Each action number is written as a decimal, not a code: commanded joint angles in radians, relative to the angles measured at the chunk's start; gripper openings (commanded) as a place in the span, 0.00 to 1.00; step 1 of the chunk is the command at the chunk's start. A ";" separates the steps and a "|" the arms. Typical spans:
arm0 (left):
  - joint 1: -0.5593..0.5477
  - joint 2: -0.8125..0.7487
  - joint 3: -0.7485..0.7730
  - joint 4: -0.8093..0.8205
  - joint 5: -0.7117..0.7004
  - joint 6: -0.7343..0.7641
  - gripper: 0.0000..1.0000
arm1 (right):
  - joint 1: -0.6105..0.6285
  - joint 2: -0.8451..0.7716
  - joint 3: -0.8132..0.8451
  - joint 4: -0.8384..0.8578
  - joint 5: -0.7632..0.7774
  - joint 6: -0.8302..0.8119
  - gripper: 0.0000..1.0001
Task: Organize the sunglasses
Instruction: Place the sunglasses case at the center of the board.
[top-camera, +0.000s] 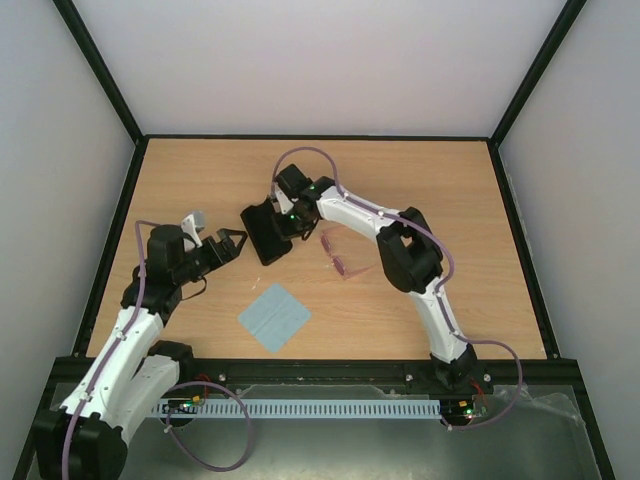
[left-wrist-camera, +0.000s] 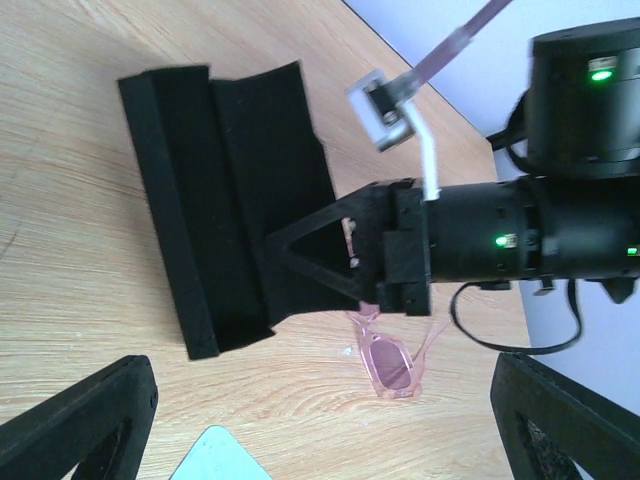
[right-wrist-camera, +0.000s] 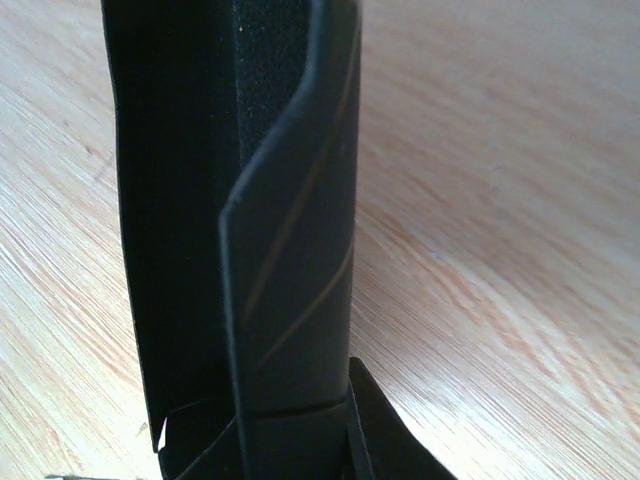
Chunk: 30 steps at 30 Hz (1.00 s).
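Note:
The sunglasses (top-camera: 339, 256), thin pink frame with pinkish lenses, lie on the table right of the black case (top-camera: 264, 233). My right gripper (top-camera: 285, 222) is at the case's right side and shut on its raised flap. In the right wrist view the flap (right-wrist-camera: 300, 230) stands up between the fingers (right-wrist-camera: 400, 450). In the left wrist view the right gripper (left-wrist-camera: 320, 262) hides part of the sunglasses (left-wrist-camera: 388, 362) and overlaps the open case (left-wrist-camera: 215, 200). My left gripper (top-camera: 222, 245) hangs open just left of the case, holding nothing; its fingers (left-wrist-camera: 85, 430) frame the bottom corners.
A light blue cloth (top-camera: 274, 317) lies flat near the front of the table, below the case; its corner (left-wrist-camera: 215, 458) shows in the left wrist view. Black frame rails (top-camera: 120, 230) border the table's sides and back.

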 joint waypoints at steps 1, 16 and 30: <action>0.011 0.008 0.042 -0.021 0.015 0.019 0.94 | -0.016 0.054 0.044 -0.029 -0.141 -0.036 0.10; 0.011 0.049 0.041 -0.001 0.021 0.012 0.94 | -0.073 0.035 0.026 -0.047 -0.095 -0.064 0.48; 0.020 0.165 0.073 0.091 -0.074 0.003 0.94 | 0.070 -0.369 -0.373 0.046 0.184 0.027 0.32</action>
